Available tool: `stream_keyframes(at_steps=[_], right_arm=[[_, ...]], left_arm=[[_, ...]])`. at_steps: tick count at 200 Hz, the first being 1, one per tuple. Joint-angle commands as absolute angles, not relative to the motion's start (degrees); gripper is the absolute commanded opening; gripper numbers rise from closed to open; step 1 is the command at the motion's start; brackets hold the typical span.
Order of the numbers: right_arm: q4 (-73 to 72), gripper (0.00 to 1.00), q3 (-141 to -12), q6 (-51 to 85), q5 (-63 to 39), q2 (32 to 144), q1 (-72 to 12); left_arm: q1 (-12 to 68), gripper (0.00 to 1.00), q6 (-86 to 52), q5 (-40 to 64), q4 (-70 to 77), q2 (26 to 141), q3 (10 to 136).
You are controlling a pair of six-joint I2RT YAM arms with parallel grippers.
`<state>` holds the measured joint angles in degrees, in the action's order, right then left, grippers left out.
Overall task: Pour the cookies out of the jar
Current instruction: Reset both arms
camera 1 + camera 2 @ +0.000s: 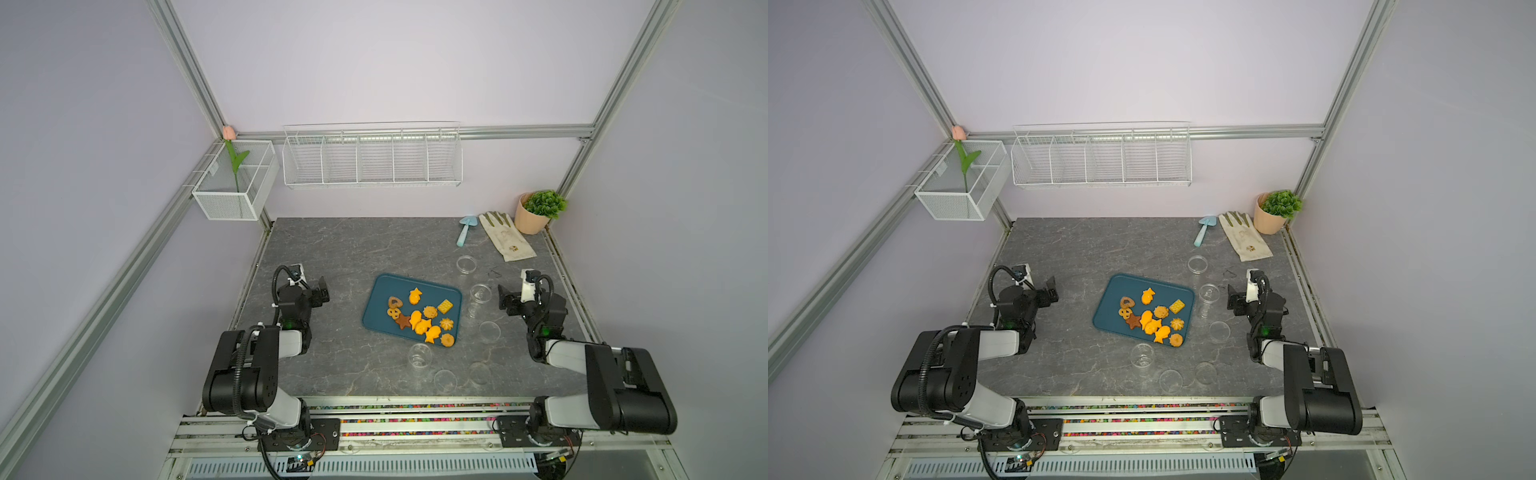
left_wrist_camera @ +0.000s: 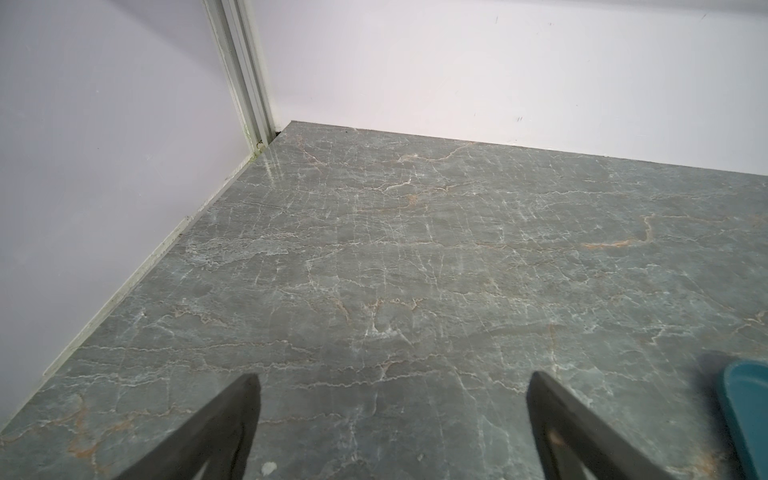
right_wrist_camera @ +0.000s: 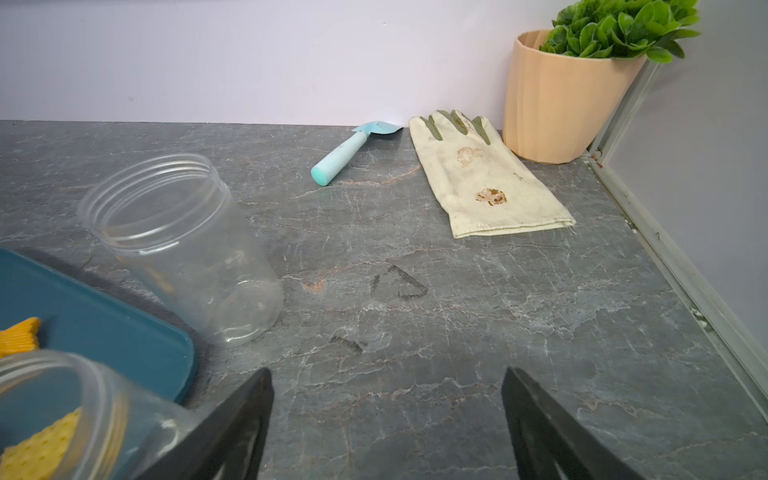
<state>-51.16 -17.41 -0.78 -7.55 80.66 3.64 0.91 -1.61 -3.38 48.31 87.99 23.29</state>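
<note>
The cookies [image 1: 422, 318] [image 1: 1152, 318], orange, tan and brown, lie spread on a teal tray [image 1: 384, 297] [image 1: 1113, 297] in both top views. Several clear jars stand empty round the tray, one [image 1: 480, 296] [image 3: 183, 245] just off its right edge and another [image 1: 419, 356] by its near edge. My left gripper [image 1: 322, 292] [image 2: 395, 378] hangs open over bare table left of the tray. Right of the tray, my right gripper [image 1: 505, 300] [image 3: 388, 372] is open and holds nothing. In the right wrist view a yellow waffle cookie [image 3: 41, 449] shows through a near jar [image 3: 95, 411].
A teal trowel [image 1: 465, 230], a cream glove [image 1: 505, 237] and a potted plant [image 1: 538, 210] sit at the back right corner. Clear round lids [image 1: 445, 380] lie near the front. Wire baskets [image 1: 372, 160] hang on the back wall.
</note>
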Motion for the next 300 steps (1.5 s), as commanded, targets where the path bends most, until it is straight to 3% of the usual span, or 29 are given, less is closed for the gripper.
stream_keyframes(at_steps=[1,300], right_arm=[[-55.5,0.88,-16.5,-3.5,-9.6,82.6,3.4],[-53.5,0.88,-19.9,-4.4,-8.7,87.5,2.3]], left_arm=[[0.7,0.99,-0.7,-3.7,50.5,88.5,22.9],[0.6,0.99,-0.7,-3.7,50.5,88.5,22.9]])
